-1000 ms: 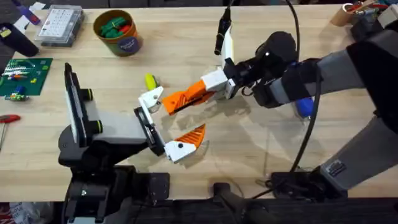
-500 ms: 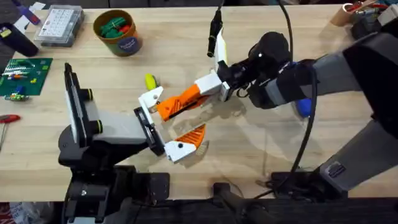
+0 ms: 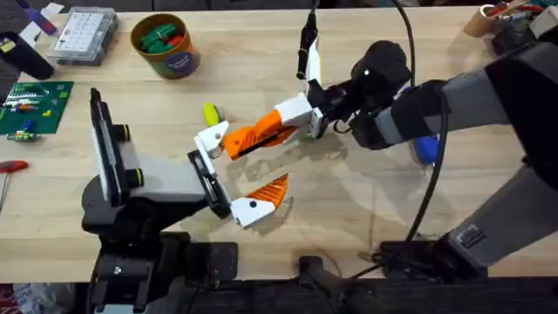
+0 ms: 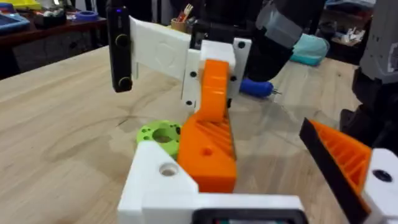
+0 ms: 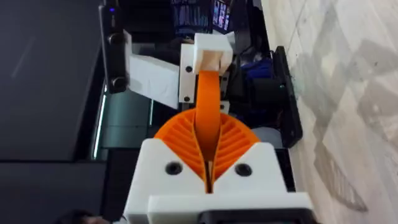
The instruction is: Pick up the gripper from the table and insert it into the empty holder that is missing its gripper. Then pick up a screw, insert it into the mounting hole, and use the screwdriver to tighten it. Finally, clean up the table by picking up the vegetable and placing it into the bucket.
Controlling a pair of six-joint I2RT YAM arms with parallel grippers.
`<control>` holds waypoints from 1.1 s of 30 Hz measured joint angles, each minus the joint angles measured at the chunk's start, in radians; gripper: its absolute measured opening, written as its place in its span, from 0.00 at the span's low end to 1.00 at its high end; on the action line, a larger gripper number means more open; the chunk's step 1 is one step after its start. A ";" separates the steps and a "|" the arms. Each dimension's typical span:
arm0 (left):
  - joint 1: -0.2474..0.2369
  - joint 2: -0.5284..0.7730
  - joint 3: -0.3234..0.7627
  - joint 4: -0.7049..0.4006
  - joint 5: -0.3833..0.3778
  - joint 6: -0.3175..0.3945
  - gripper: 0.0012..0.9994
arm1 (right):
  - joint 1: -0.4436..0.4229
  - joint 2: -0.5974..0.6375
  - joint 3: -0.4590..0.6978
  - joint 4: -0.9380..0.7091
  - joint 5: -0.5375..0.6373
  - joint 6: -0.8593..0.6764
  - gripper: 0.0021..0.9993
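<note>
Gripper tip meeting holder, seating hidden, right pincer clamping it

The gripper, a small orange ribbed wedge, lies tilted just above the table's middle, its tip against the holder, a white angular bracket at the end of the grey-and-black left arm. Its other end is pinched by the right gripper. The bucket, a round orange-yellow tub with a dark blue label, stands upright far back on the left, well apart.
</note>
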 joint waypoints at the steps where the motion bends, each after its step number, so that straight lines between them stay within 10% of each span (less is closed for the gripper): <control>1: 0.000 0.000 0.000 0.000 0.000 0.000 0.99 | 0.000 0.000 0.000 0.000 0.000 0.000 0.02; 33: 0.000 0.000 0.000 0.003 -0.016 0.003 0.99 | 0.040 0.000 0.000 -0.025 0.094 -0.012 0.02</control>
